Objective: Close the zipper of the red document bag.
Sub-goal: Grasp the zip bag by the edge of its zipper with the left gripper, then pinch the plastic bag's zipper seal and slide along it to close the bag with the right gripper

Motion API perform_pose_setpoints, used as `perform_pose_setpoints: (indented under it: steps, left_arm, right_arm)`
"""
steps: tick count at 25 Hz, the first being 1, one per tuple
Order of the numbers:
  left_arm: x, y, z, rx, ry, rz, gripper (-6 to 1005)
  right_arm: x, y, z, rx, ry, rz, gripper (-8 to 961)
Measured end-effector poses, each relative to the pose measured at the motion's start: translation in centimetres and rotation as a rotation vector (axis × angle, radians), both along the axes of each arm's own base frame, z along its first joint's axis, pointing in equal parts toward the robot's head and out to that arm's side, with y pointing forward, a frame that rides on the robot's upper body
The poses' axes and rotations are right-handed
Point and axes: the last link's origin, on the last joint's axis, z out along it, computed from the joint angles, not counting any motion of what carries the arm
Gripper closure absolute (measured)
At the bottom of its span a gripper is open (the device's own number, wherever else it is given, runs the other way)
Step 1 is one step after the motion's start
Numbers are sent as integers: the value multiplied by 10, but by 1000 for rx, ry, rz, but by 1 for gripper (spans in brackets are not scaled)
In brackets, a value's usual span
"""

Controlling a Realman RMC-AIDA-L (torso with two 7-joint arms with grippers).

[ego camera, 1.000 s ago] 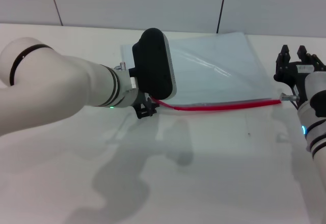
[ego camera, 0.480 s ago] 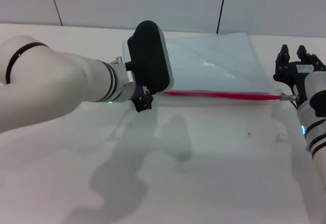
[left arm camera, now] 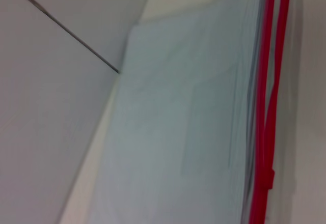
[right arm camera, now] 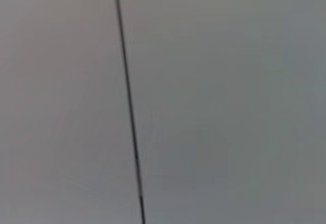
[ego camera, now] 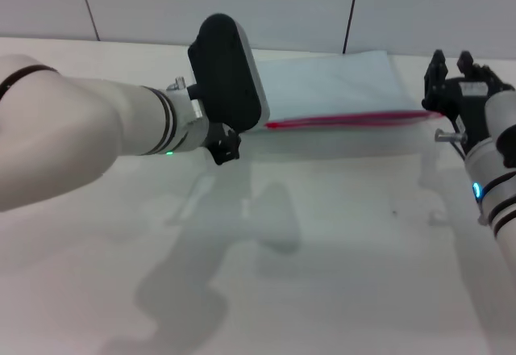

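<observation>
With only its zipper edge lifted off the white counter (ego camera: 322, 242), one red document bag (ego camera: 330, 81) stretches between two grippers. Left gripper (ego camera: 242, 125) at one zipper (ego camera: 347, 119) end, jaws hidden. Right gripper (ego camera: 439, 109) at other end, grip unclear.

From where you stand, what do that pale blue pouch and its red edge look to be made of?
The red document bag looks like thin, translucent, pale-blue plastic film with a soft sheen. The zipper seems to be a bright-red plastic strip; the left wrist view shows two parallel red tracks. Exact material is uncertain.
</observation>
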Motion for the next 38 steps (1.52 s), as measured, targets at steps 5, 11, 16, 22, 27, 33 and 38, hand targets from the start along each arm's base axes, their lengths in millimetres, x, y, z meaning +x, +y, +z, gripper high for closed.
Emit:
perform_pose_setpoints:
  steps: [5,11,16,22,27,33,38]
  left_arm:
    - [9,-5,7,23,-36,-23,948]
    - [14,-12,18,60,-64,-47,949]
    - [18,-14,27,94,-92,-67,948]
    - [24,-15,31,111,-113,-87,948]
    - [27,-15,32,118,-124,-97,948]
    - [29,-16,31,115,-126,-103,949]
    - [32,-17,31,114,-130,-112,948]
  right_arm:
    - [-16,-1,8,-102,-65,67,660]
    - [-36,-7,14,-198,-95,185,662]
    - [-52,-9,11,-326,-139,283,664]
    - [-68,-8,6,-472,-222,379,666]
    - [-78,-3,9,-504,-288,414,667]
    - [-90,0,5,-472,-355,439,669]
    - [-95,4,2,-440,-395,449,671]
